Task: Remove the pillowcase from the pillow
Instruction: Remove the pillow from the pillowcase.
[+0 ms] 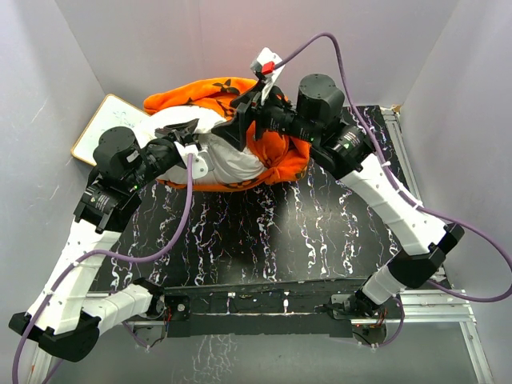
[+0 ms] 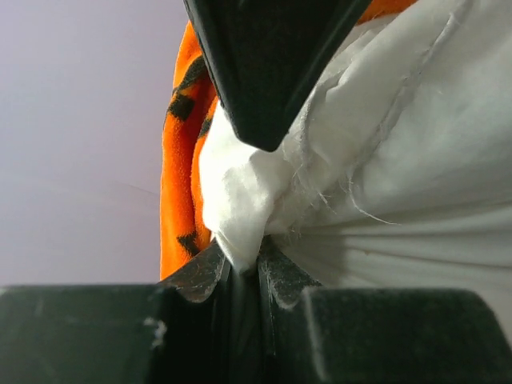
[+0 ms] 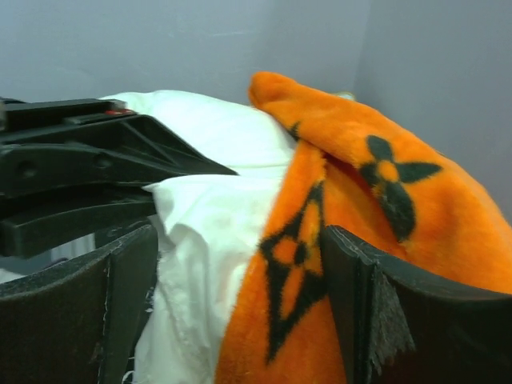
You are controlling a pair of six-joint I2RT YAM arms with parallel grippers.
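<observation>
At table (image 1: 264,240) rear: left claw (image 2: 240,268) pinching pillow (image 2: 400,160); right claw (image 3: 240,280) wide, straddling pillowcase (image 3: 376,184).

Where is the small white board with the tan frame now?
In the top view, the white board lies at the far left edge of the table, just left of the orange pillowcase.
</observation>
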